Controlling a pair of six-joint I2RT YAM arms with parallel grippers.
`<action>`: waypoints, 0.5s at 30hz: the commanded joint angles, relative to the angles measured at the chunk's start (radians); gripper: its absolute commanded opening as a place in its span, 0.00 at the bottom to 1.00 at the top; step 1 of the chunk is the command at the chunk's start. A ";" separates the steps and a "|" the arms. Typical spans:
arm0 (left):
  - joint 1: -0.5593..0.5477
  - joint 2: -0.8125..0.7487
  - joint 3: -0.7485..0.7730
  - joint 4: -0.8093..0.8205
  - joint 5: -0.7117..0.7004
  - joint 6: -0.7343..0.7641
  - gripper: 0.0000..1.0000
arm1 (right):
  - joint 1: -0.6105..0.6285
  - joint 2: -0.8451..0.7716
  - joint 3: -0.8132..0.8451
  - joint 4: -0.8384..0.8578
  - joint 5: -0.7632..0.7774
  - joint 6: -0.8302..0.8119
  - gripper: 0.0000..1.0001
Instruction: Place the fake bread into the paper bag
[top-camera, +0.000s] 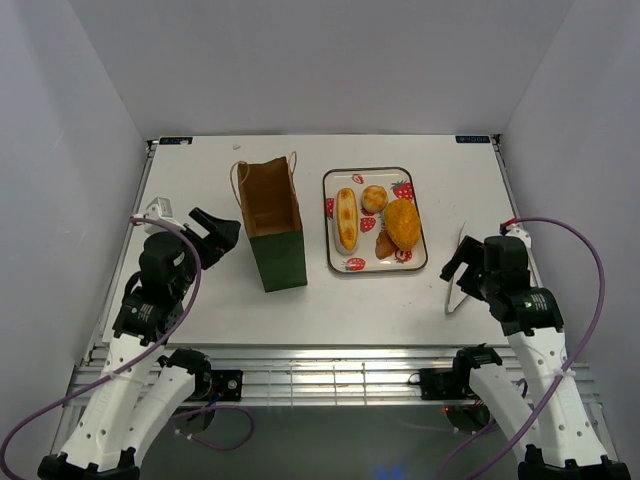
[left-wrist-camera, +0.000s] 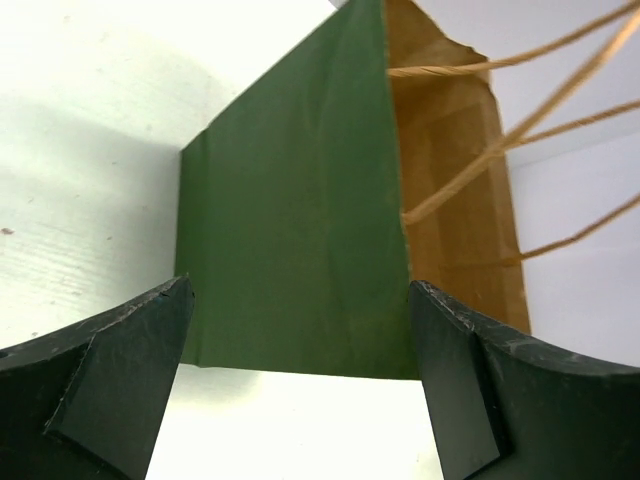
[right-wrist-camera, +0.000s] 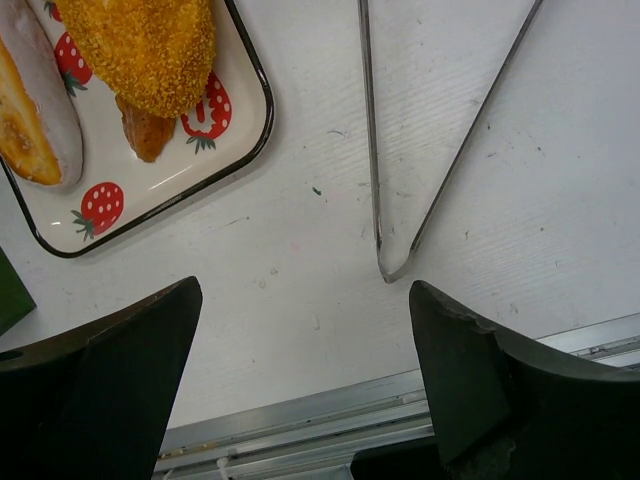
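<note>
The dark green paper bag (top-camera: 272, 228) stands upright and open, with brown inside and tan loop handles. The bread lies on the strawberry-printed tray (top-camera: 335, 182) to its right: a long striped roll (top-camera: 346, 218), a small round bun (top-camera: 374, 198), a large oval orange bun (top-camera: 403, 223) and a small dark-brown piece (top-camera: 385, 245). My left gripper (top-camera: 225, 235) is open and empty just left of the bag, facing its green side (left-wrist-camera: 300, 220). My right gripper (top-camera: 455, 268) is open and empty, right of the tray. The right wrist view shows the oval bun (right-wrist-camera: 150, 45), the dark piece (right-wrist-camera: 145, 130) and the roll (right-wrist-camera: 30, 110).
Thin V-shaped metal tongs (top-camera: 449, 303) lie on the table right of the tray, under my right gripper; they also show in the right wrist view (right-wrist-camera: 400, 200). The table's near edge with metal rails (right-wrist-camera: 330, 420) is close below. White walls enclose the table.
</note>
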 joint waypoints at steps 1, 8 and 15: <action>-0.006 -0.014 0.033 -0.066 -0.079 -0.017 0.98 | -0.005 0.003 -0.014 -0.010 0.033 0.030 0.90; -0.043 -0.028 0.096 -0.028 -0.038 0.114 0.98 | -0.005 0.078 -0.119 0.118 0.134 0.079 0.90; -0.110 -0.073 0.133 -0.016 -0.076 0.207 0.98 | -0.005 0.252 -0.087 0.073 0.261 0.147 0.90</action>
